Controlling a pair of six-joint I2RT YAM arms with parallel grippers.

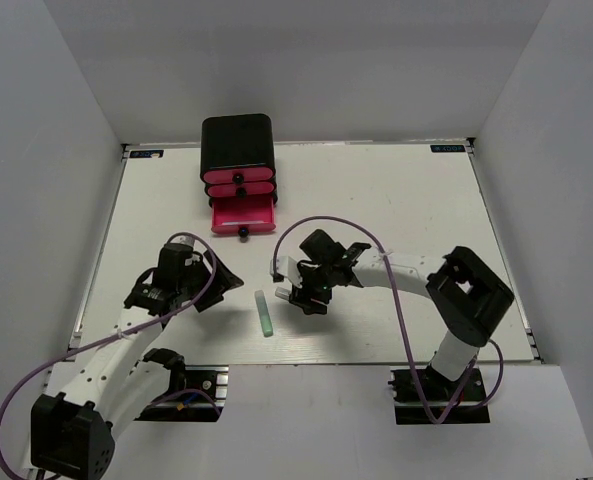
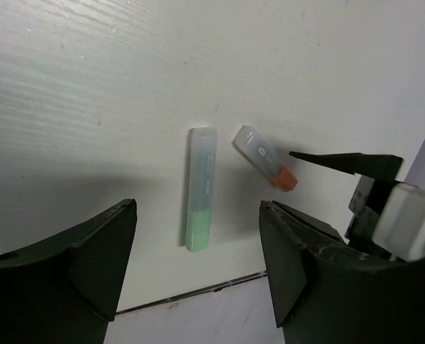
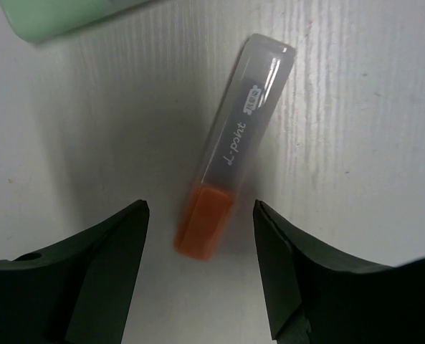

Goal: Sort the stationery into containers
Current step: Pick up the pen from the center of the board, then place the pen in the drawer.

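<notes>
- Stationery lies unsorted on the worktop (image 1: 406, 210): green stick (image 2: 200, 190) beside grey stick (image 3: 230, 150).
- Bottom drawer (image 1: 243, 217) stands open, contents unseen.
- Left hand (image 2: 198, 215) and right hand (image 3: 201, 215) gape empty, right over grey stick.

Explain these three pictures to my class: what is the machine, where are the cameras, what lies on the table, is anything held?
Two robot arms are bolted to a white table. One picture looks down from above; the other two come from a camera on each wrist, looking out between its jaws. On the table lie a green stick and a grey stick with an orange tip, close but apart. At the back stands a black cabinet with its lowest pink drawer pulled out. The left gripper and right gripper are both open; nothing is held.
</notes>
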